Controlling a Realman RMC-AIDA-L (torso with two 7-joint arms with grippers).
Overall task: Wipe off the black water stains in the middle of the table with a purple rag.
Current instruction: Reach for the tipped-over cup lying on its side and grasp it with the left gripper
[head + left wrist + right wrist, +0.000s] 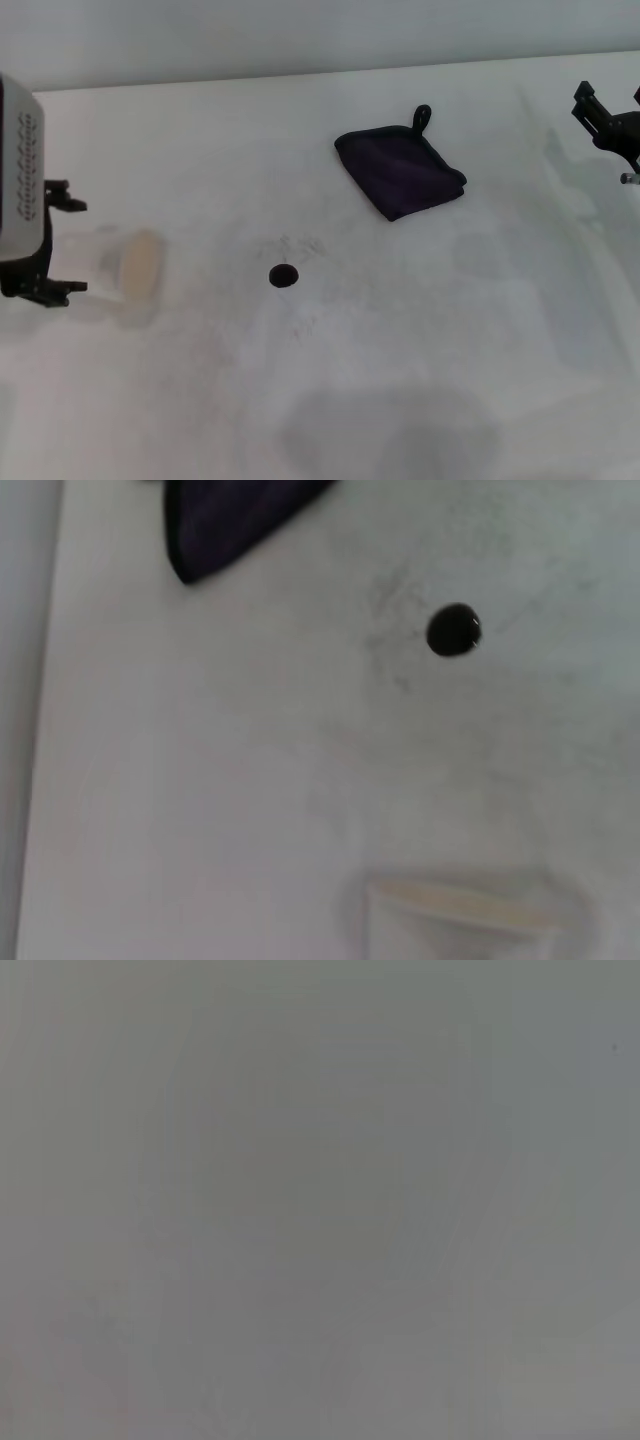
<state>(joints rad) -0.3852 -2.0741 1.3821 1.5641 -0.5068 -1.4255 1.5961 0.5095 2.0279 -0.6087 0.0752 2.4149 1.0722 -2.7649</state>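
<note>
1. Task state: nothing wiped yet. The black water stains (284, 276) sit intact near the middle of the table (480, 400), one small round black blot with faint grey speckles about it; the left wrist view shows the same blot (453, 630), edges crisp, unsmeared
2. The purple rag (400, 170) lies folded flat on the table, beyond the blot and toward the robot's right, well apart from it, loop at its far corner. Nothing touches it. One corner of it (225, 525) shows in the left wrist view
3. Left gripper (45, 240): at the left edge of the table, fingers spread wide, holding nothing
4. Right gripper (605, 120): at the far right edge, clear of the rag; its fingers stand wide apart; nothing visibly in it. Right wrist view is a plain grey field, no object discernible
5. Remaining, by my judgement: the whole job, meaning pick up rag, carry to blot, rub clean
6. Containers: a pale cup (135, 265) lies just beside the left gripper, apparently on its side; its rim (465, 905) shows in the left wrist view. Contents cannot be made out; no spill seen around it
</note>
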